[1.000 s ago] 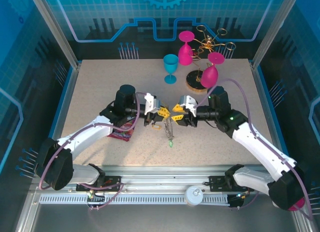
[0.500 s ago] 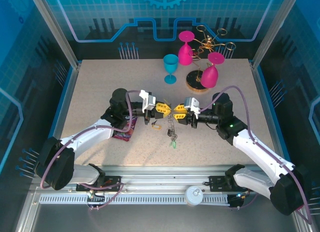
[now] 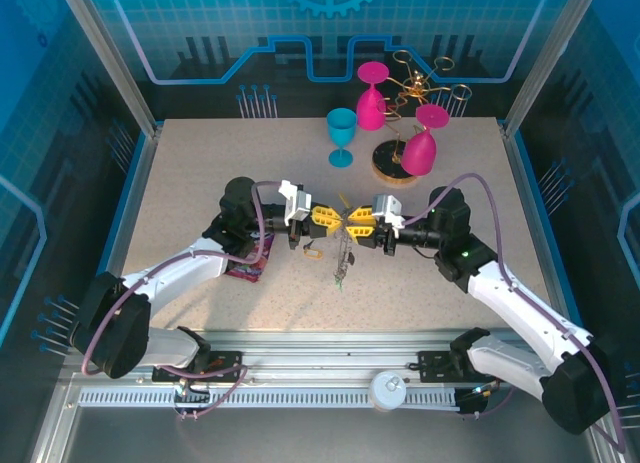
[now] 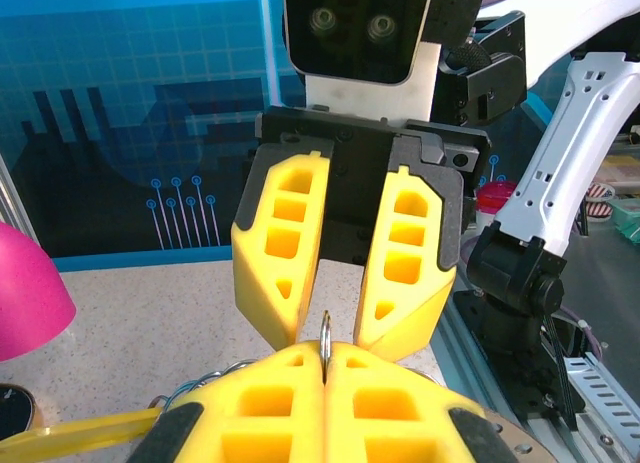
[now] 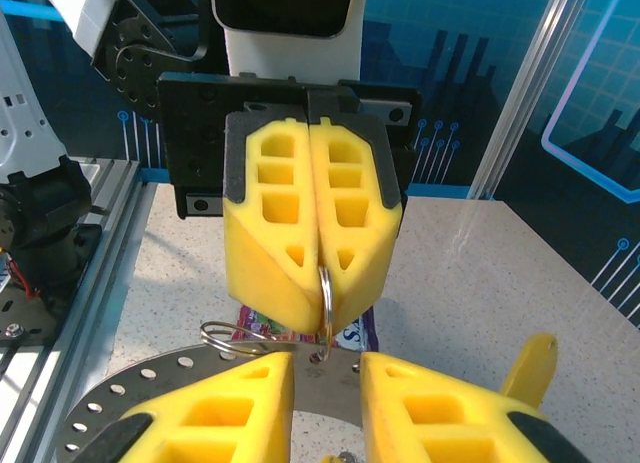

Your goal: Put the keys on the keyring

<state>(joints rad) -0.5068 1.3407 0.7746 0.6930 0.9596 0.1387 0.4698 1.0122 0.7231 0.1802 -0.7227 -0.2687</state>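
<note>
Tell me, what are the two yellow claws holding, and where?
The left gripper pinches a small wire loop on the keyring. The right gripper is open around it.

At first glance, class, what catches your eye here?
Mid-table, the left gripper and right gripper meet tip to tip, yellow fingers pinching a thin wire loop. A small chain of keys dangles below them. At the back stand a teal goblet and pink glasses on a gold rack.

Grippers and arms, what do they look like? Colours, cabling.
Both arms have white link shells with black joints and bases. A purple cable loops along each. The left gripper and right gripper carry yellow fingers with rectangular and triangular cut-outs, on black mounts.
</note>
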